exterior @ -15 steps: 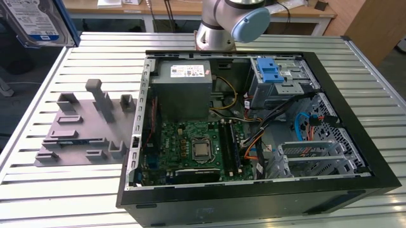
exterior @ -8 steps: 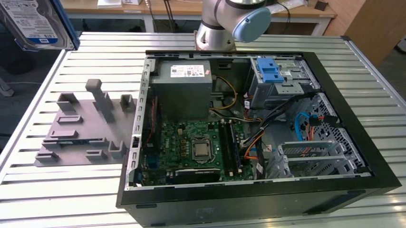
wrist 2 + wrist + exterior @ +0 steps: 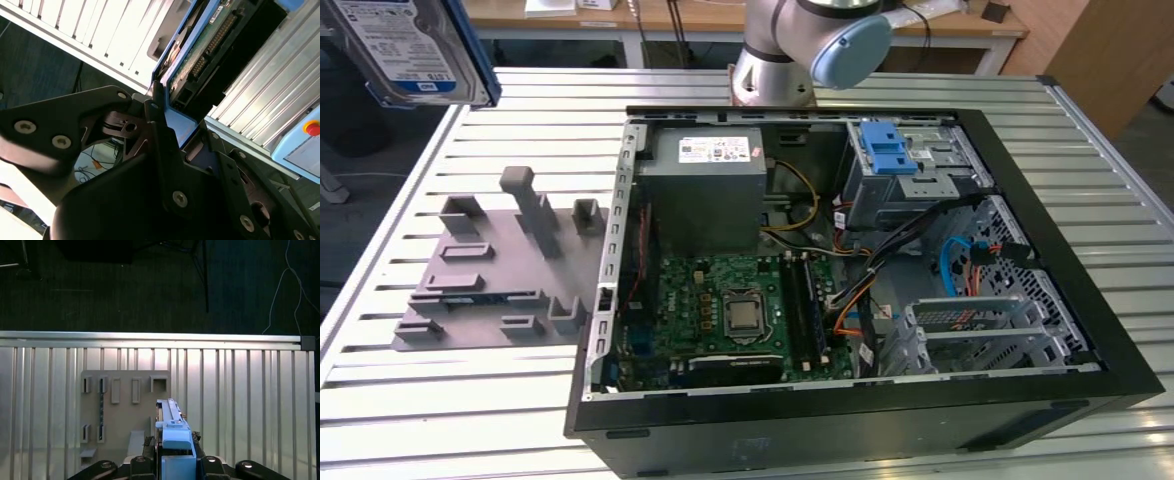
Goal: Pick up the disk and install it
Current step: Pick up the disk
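Black gripper (image 3: 176, 460), clamped shut on the blue-framed silver disk (image 3: 411, 50), hangs above the grey slotted plate (image 3: 125, 410) — the exterior view shows the open black computer case (image 3: 854, 410) beside it.

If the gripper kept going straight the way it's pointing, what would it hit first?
Probably the grey fixture plate on the slatted table. The disk clamped in the gripper leads, and in the first wrist view its far end lines up with the plate's edge, though depth is unclear.
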Available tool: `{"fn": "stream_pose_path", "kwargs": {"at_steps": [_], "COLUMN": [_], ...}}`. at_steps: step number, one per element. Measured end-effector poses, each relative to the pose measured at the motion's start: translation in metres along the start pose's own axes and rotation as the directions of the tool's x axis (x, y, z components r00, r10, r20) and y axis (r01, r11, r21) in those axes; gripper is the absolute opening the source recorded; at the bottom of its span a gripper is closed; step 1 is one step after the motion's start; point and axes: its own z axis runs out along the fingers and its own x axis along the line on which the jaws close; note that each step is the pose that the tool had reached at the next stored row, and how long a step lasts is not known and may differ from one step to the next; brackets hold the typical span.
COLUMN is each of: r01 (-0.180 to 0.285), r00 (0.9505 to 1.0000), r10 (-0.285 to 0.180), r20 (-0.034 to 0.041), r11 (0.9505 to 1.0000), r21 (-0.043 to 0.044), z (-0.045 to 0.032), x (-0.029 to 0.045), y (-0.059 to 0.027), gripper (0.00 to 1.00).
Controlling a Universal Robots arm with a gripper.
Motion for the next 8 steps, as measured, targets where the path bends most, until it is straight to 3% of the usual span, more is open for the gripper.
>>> {"fn": "stream_pose_path", "kwargs": {"at_steps": [4, 8], "r01": [0.000, 0.000], "r00": [1.0000, 1.0000], "r10": [0.000, 0.000], "r20": [-0.0001, 0.0000], "r11": [1.0000, 1.0000], "r21": [-0.0024, -0.0027], "z": [-0.0003, -0.0004], "x": [0.0005, 0.0019], "y": [-0.0080, -0.0094], "gripper": [0.36, 0.36]}}
